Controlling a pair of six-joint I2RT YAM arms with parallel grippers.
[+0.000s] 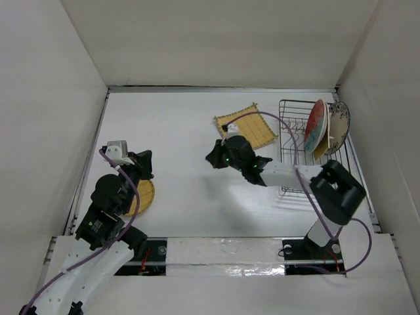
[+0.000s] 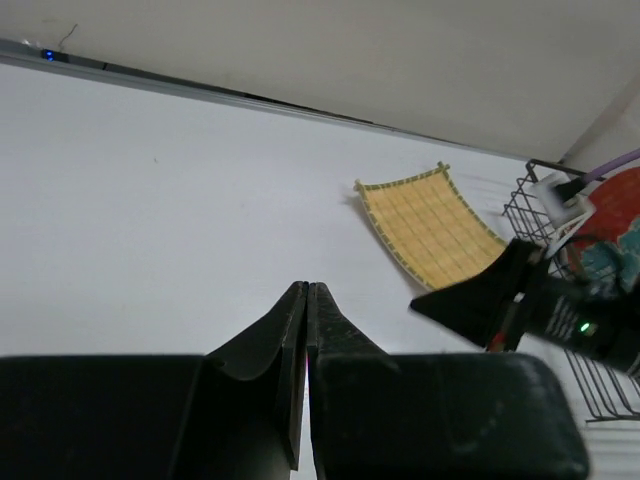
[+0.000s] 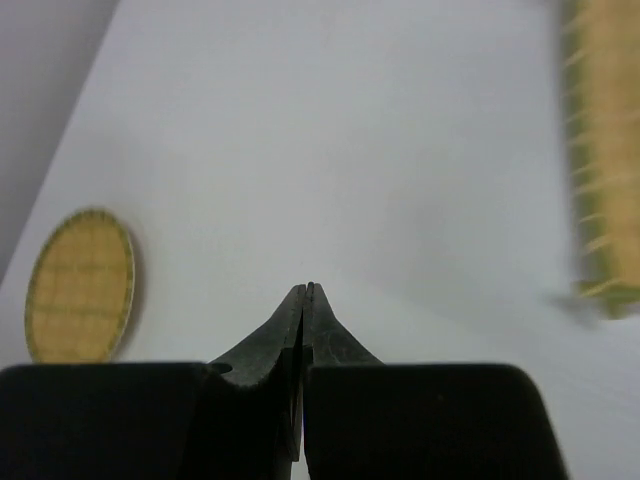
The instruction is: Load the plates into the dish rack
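The dark wire dish rack (image 1: 282, 134) stands at the right. A red plate (image 1: 315, 125) and a white patterned plate (image 1: 339, 121) stand on edge in it, with a yellow bamboo edge (image 1: 320, 150) showing below them. A square bamboo plate (image 1: 246, 126) lies flat just left of the rack; it also shows in the left wrist view (image 2: 430, 228). A round bamboo plate (image 1: 144, 197) lies at the left, partly under the left arm, and shows in the right wrist view (image 3: 80, 285). My left gripper (image 1: 143, 164) is shut and empty. My right gripper (image 1: 213, 157) is shut and empty, just below and left of the square plate.
White walls enclose the table on three sides. The table's left edge rail (image 1: 88, 170) runs beside the left arm. The rack (image 2: 545, 205) and red plate (image 2: 622, 212) show at the right of the left wrist view, behind the right gripper (image 2: 480, 295).
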